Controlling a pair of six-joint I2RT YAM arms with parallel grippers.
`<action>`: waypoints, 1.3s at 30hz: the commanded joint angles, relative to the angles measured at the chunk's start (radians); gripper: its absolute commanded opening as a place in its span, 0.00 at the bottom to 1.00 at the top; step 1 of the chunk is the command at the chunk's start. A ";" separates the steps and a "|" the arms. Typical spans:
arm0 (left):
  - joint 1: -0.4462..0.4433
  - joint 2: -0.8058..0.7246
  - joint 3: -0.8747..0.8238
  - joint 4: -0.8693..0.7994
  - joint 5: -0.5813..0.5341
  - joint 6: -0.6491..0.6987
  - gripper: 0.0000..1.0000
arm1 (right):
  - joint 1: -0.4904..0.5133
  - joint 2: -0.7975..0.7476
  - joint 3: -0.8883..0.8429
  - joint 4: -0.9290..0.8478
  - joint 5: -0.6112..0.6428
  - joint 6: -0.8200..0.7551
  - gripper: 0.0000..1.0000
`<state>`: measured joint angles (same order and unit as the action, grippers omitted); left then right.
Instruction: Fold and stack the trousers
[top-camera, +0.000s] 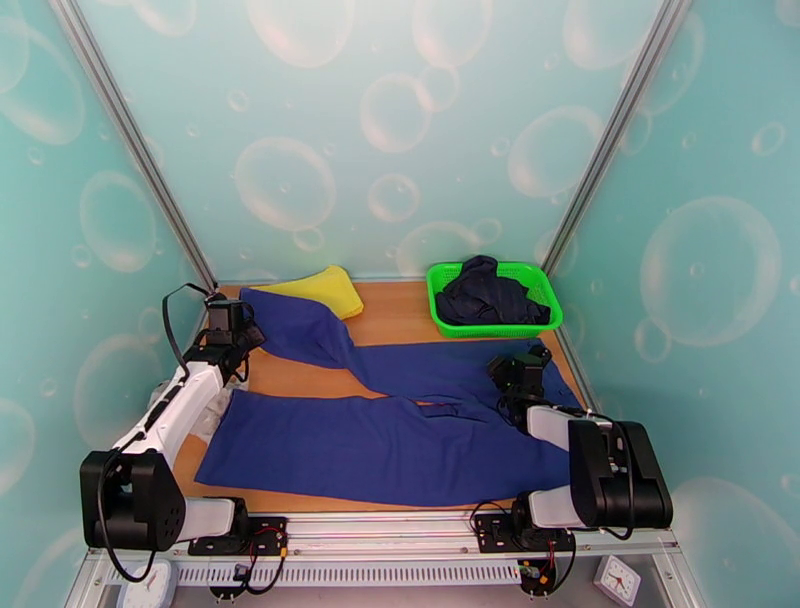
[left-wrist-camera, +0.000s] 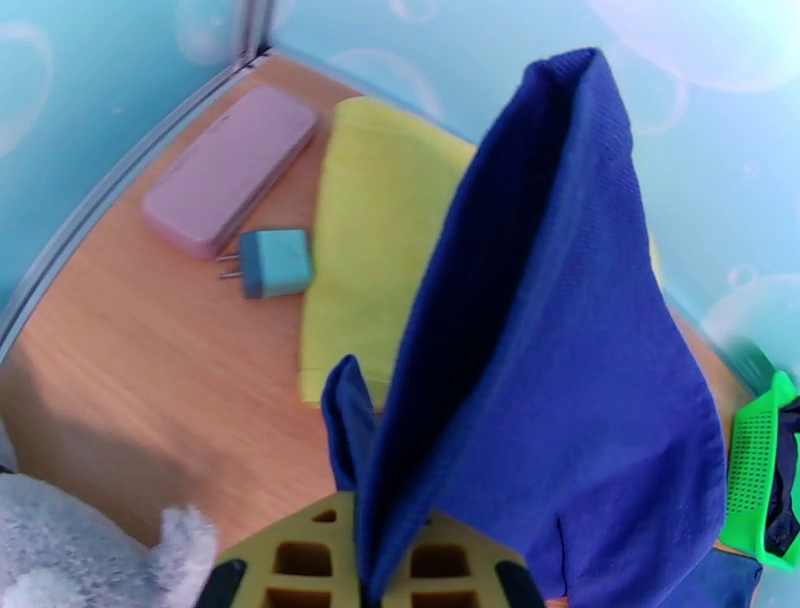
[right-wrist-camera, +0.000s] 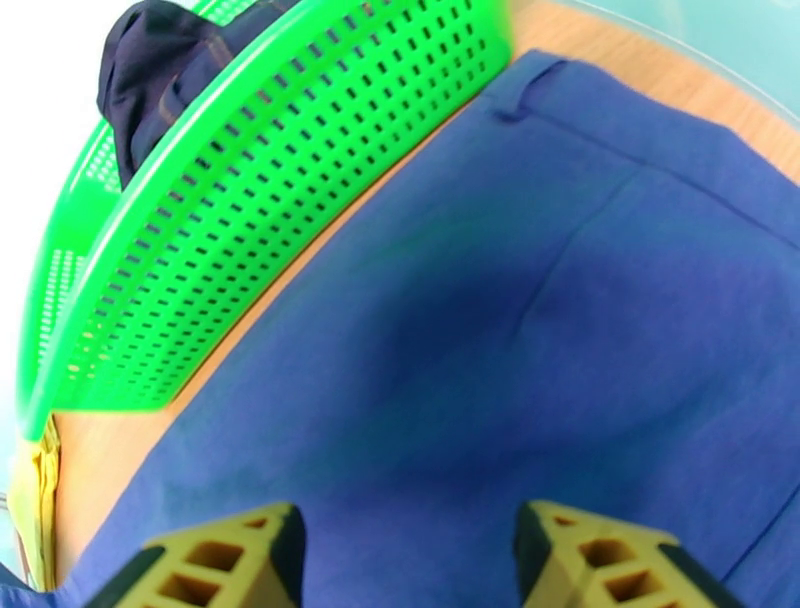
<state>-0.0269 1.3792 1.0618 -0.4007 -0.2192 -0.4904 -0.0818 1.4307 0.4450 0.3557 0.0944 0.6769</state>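
Left side: the left gripper (top-camera: 240, 312) is clenched on the hem of the far leg of the trousers (top-camera: 400, 440), the blue cloth pinched between its yellow fingers (left-wrist-camera: 300, 555) and standing up from them in a fold in the left wrist view; whether the hem is clear of the table there cannot be told from above. Beyond the grip lie a yellow cloth (left-wrist-camera: 380, 230), a pink case (left-wrist-camera: 230, 170) and a small blue-grey plug (left-wrist-camera: 275, 262) in the far-left corner, with a grey plush item (left-wrist-camera: 80, 540) beside the arm. Centre: the trousers run lengthwise left to right across the table (top-camera: 400, 320), waist to the right, hems to the left; the near leg lies flat along the near edge, the far leg angles away towards the far-left corner; a wedge of bare wood shows between the two legs, and a strip beyond the far leg. Right side: the right gripper (right-wrist-camera: 405, 530) stands with jaws apart over the waist, nothing between them; contact with the cloth cannot be judged. A green basket (top-camera: 440, 300) holding a dark garment (top-camera: 490, 290) sits just beyond the waistband, close to the right wall.
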 joint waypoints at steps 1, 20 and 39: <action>0.014 0.017 0.076 -0.041 -0.049 0.023 0.00 | -0.006 0.002 0.013 0.005 -0.015 0.003 0.60; 0.124 0.058 0.103 -0.160 -0.322 -0.026 0.00 | -0.036 0.054 0.023 0.002 -0.050 0.032 0.60; 0.048 -0.040 -0.087 0.060 -0.343 0.000 0.64 | 0.178 -0.228 0.034 -0.087 0.275 -0.169 0.60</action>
<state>0.0849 1.4490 1.0088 -0.4500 -0.5327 -0.5133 0.0193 1.2522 0.4469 0.3115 0.2050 0.6289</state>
